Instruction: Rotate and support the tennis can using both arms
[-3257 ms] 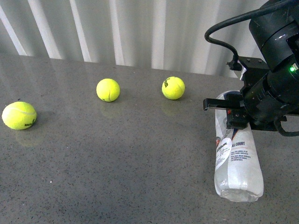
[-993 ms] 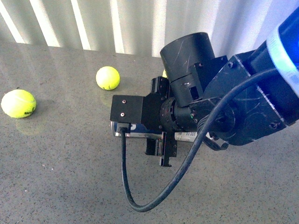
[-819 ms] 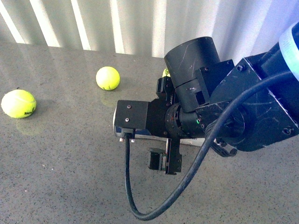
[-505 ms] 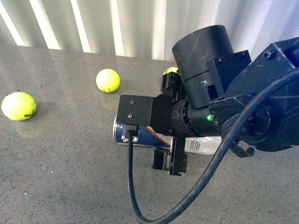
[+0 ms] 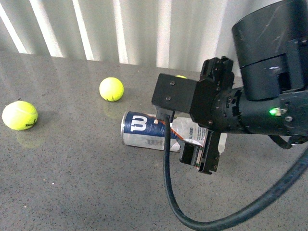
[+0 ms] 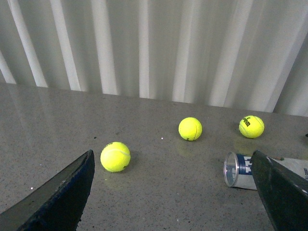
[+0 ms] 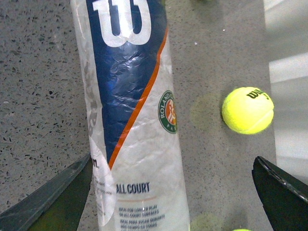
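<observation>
The tennis can (image 5: 144, 130) lies on its side on the grey table, its navy end with the white "W" to the left and its clear end under my right arm. My right gripper (image 5: 199, 156) is open, just above the can's clear end. In the right wrist view the can (image 7: 134, 106) runs lengthwise between the spread fingers (image 7: 53, 202), close to one of them. My left gripper (image 6: 173, 202) is open and empty, low over the table. The can (image 6: 240, 171) shows its silver rim beside one left finger (image 6: 281, 192). The left arm is out of the front view.
Four yellow tennis balls lie on the table: one at far left (image 5: 19, 115), one at the back (image 5: 111, 89), one mostly and one wholly hidden behind my right arm (image 5: 181, 76). A corrugated white wall (image 5: 120, 29) bounds the table's far edge. A thick black cable (image 5: 166, 192) hangs from the right arm.
The can went from lying lengthwise at the right to lying crosswise in the middle. My right arm has drawn back to the right, uncovering the can's navy end.
</observation>
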Controlling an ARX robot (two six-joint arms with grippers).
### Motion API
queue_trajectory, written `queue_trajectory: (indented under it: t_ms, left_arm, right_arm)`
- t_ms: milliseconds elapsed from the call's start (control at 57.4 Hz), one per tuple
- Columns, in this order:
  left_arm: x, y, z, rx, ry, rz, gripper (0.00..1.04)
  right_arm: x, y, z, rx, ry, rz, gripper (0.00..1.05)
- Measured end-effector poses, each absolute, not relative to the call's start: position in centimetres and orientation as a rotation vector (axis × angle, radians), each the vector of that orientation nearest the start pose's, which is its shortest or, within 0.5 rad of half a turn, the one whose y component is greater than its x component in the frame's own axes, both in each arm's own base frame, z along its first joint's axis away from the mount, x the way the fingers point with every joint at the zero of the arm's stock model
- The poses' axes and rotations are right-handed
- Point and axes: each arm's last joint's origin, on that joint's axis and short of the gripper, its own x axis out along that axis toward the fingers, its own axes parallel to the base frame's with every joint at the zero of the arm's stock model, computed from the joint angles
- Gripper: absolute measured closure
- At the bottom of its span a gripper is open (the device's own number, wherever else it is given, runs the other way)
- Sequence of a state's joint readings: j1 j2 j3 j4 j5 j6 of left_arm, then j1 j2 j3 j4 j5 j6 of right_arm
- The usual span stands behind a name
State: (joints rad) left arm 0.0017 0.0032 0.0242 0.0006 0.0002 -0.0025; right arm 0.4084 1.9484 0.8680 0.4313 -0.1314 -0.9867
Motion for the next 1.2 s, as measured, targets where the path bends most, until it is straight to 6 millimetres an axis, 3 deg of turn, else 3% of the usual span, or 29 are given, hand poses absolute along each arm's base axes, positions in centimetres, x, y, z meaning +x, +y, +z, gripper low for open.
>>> queue_trajectory:
  t_ms: [244, 348, 505, 575, 662, 784, 888, 1010, 1097, 1202]
  left_arm:
    - [9.6, 0.0, 17.2, -0.002, -0.022, 0.002, 0.07]
    - [9.6, 0.0, 17.2, -0.002, -0.022, 0.002, 0.07]
    - [9.6, 0.0, 17.2, -0.002, -0.022, 0.002, 0.07]
    - [9.6, 0.0, 17.2, -0.002, -0.022, 0.002, 0.07]
    - [9.6, 0.0, 17.2, -0.002, -0.022, 0.001, 0.07]
    - [9.6, 0.0, 17.2, -0.002, -0.022, 0.002, 0.07]
    - [9.6, 0.0, 17.2, -0.002, -0.022, 0.002, 0.07]
    - [9.6, 0.0, 17.2, -0.002, -0.021, 0.001, 0.07]
    - [9.6, 0.0, 17.2, -0.002, -0.024, 0.001, 0.07]
    - [9.6, 0.0, 17.2, -0.002, -0.023, 0.002, 0.07]
  right_arm:
    - [30.6, 9.7, 14.4, -0.785, 0.205, 0.540, 0.07]
    - [29.6, 4.9, 17.2, -0.603, 0.133, 0.216, 0.07]
    - [27.7, -1.5, 19.7, -0.403, 0.085, -0.201, 0.07]
    - [25.0, -4.3, 21.5, -0.341, -0.007, -0.422, 0.07]
    - [21.3, -4.2, 24.1, -0.303, -0.127, -0.508, 0.07]
    - [17.8, -3.0, 26.6, -0.293, -0.274, -0.545, 0.07]
    - [15.3, -1.9, 28.4, -0.222, -0.218, -0.210, 0.22]
    - [12.9, -0.1, 25.7, -0.076, -0.044, 0.001, 0.43]
    - [12.7, 0.0, 24.0, -0.041, -0.004, 0.003, 0.58]
    - [12.3, 0.0, 21.8, -0.019, 0.018, -0.002, 0.84]
